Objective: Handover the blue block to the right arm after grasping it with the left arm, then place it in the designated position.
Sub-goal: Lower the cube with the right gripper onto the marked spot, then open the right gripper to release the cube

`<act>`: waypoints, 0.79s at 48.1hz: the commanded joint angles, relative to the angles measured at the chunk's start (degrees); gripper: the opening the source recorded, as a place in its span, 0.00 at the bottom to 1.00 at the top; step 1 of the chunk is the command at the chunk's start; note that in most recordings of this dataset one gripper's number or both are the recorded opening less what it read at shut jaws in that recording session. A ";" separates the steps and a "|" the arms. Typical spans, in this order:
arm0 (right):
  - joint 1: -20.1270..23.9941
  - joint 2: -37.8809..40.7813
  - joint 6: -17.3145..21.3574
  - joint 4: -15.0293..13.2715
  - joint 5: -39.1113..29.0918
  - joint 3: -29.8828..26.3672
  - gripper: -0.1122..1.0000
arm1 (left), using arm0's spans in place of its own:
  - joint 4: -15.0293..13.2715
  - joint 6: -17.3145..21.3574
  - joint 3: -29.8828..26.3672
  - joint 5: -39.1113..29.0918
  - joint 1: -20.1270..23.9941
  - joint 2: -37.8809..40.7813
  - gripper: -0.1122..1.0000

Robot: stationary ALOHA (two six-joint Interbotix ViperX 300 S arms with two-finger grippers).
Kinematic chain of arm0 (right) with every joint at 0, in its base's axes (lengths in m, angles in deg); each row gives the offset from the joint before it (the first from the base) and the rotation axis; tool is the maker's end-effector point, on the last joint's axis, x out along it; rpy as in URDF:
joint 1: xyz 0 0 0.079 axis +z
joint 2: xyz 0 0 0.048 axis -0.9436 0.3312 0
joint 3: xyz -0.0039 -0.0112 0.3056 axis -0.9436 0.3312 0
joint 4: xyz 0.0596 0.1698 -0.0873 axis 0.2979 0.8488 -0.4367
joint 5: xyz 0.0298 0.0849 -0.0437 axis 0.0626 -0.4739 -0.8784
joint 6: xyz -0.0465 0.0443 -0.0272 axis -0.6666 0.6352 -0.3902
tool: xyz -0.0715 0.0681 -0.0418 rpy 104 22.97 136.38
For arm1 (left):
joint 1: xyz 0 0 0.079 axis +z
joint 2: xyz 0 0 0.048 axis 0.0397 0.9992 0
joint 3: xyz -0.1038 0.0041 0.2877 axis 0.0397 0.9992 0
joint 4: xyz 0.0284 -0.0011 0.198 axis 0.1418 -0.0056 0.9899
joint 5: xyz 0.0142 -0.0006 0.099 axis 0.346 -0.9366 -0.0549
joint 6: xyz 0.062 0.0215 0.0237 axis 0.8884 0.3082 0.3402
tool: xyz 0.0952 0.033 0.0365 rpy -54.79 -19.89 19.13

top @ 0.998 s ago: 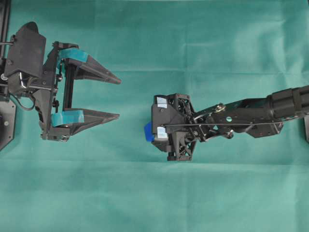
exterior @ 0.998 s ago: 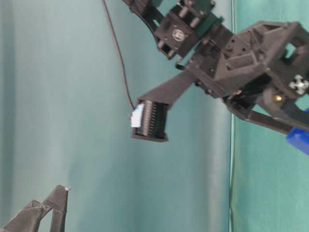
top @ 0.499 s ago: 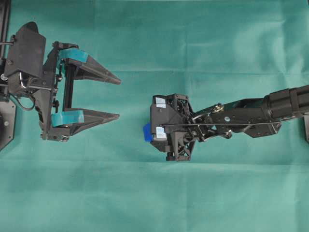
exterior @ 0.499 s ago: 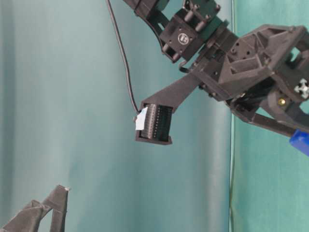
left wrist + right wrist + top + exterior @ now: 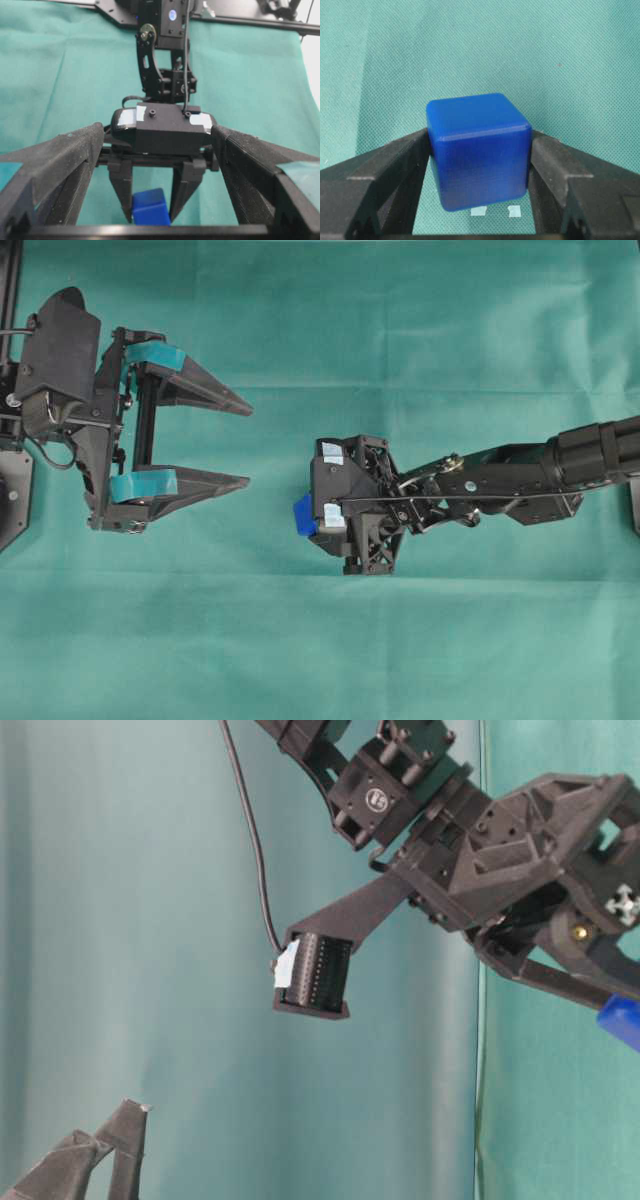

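Observation:
The blue block (image 5: 477,150) is a small bright blue cube pinched between the plain black fingers (image 5: 395,170) of my right gripper (image 5: 479,137), which points down at the green cloth. Overhead, the block (image 5: 304,515) peeks out at the left side of the right gripper (image 5: 308,515), near the middle of the table. Two tiny white marks of the designated position (image 5: 514,211) show just below the block; the block hides the rest. My left gripper (image 5: 248,445), with teal tape on its fingers, stands wide open and empty to the left. It faces the block (image 5: 151,207).
Green cloth (image 5: 420,330) covers the whole table. The right arm (image 5: 560,470) stretches in from the right edge. The left arm's base (image 5: 15,490) sits at the left edge. A black cable (image 5: 250,840) hangs by the right wrist camera.
The right gripper, still holding the blue block, has edged slightly to the left. The left gripper stays open and has hardly moved.

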 commanded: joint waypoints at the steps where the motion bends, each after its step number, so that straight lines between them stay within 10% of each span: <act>1: -0.09 -1.05 -0.09 -0.09 0.53 -1.05 0.63 | 0.09 -0.09 -1.67 0.44 -0.18 -0.18 1.00; 11: -0.09 -1.05 0.18 0.00 0.44 -1.32 0.65 | 0.09 -0.09 -1.67 0.35 -0.18 -0.18 1.00; 19: -0.09 -1.05 0.26 0.09 0.35 -1.49 0.94 | 0.09 -0.09 -1.67 0.35 -0.18 -0.18 1.00; 38: -0.09 -1.23 0.26 0.18 0.18 -1.67 0.89 | 0.09 0.00 -1.67 0.26 -0.18 -0.18 1.00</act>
